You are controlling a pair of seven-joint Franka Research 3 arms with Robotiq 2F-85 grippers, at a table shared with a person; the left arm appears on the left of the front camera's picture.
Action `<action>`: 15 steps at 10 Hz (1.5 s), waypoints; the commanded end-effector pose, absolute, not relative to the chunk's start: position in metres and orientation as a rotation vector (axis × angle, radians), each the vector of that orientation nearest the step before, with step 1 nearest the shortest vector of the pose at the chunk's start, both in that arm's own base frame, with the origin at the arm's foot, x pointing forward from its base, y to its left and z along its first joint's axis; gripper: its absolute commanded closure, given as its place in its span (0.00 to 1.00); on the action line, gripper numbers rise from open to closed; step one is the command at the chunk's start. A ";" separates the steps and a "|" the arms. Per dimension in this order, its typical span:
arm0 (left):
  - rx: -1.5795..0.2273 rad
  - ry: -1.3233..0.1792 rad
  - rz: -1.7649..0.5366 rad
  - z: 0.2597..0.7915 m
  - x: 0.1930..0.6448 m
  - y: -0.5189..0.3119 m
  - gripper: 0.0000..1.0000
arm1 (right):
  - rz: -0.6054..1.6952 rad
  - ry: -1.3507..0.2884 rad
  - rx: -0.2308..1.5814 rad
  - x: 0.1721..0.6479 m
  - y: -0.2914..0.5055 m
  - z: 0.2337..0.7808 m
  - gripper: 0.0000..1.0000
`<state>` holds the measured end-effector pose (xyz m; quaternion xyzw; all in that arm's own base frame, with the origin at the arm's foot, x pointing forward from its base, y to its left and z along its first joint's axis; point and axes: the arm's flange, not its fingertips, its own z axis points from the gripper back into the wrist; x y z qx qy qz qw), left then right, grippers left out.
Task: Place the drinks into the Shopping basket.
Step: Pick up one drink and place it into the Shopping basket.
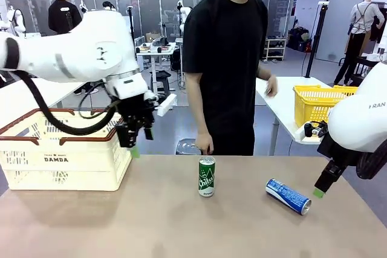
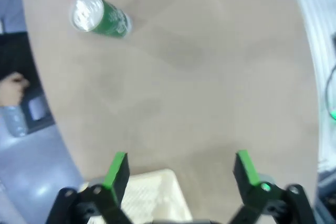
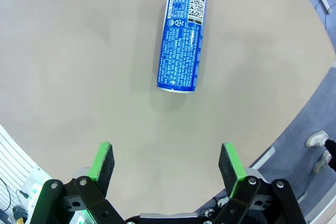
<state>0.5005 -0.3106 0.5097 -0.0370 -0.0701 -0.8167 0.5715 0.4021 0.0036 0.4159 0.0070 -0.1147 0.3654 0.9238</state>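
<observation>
A green can (image 1: pixel 207 176) stands upright near the middle of the table; the left wrist view shows this green can (image 2: pixel 100 17) from above, far ahead. Right of it a blue can (image 1: pixel 288 196) lies on its side, and the right wrist view has the blue can (image 3: pixel 181 38) ahead of the fingers. The Shopping basket (image 1: pixel 60 161) sits at the table's left, its corner (image 2: pixel 149 195) below my left gripper. My left gripper (image 1: pixel 134 143) hangs open by the basket's right rim, pads apart (image 2: pixel 178 169). My right gripper (image 1: pixel 320 190) is open and empty (image 3: pixel 167 163), just right of the blue can.
A person (image 1: pixel 227 58) stands at the table's far edge with one hand (image 1: pixel 204 143) low near it. A yellow mesh basket (image 1: pixel 320 102) sits on a white table at the back right. The tan tabletop (image 1: pixel 181 228) has free room in front.
</observation>
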 end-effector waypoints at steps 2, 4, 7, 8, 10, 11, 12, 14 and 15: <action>-0.007 -0.129 -1.992 0.508 0.536 -0.385 0.00 | 0.758 -0.232 0.016 0.401 0.002 0.416 0.00; -0.019 -0.119 -2.039 0.501 0.538 -0.425 0.00 | 0.758 -0.232 0.016 0.401 0.002 0.416 0.00; -0.018 -0.102 -2.105 0.486 0.535 -0.442 0.00 | 0.758 -0.232 0.016 0.401 0.002 0.416 0.00; -0.042 -0.141 -2.068 0.485 0.528 -0.440 0.00 | 0.758 -0.232 0.016 0.401 0.002 0.416 0.00; -0.042 -0.141 -2.068 0.485 0.528 -0.440 0.00 | 0.758 -0.232 0.016 0.401 0.002 0.416 0.00; -0.042 -0.141 -2.068 0.485 0.528 -0.440 0.00 | 0.758 -0.232 0.016 0.401 0.002 0.416 0.00; -0.042 -0.141 -2.068 0.485 0.528 -0.440 0.00 | 0.758 -0.232 0.016 0.401 0.002 0.416 0.00; -0.037 -0.182 -2.100 0.476 0.540 -0.444 0.00 | 0.758 -0.232 0.016 0.401 0.002 0.416 0.00; -0.016 -0.210 -2.115 0.470 0.546 -0.446 0.00 | 0.758 -0.232 0.016 0.401 0.002 0.416 0.00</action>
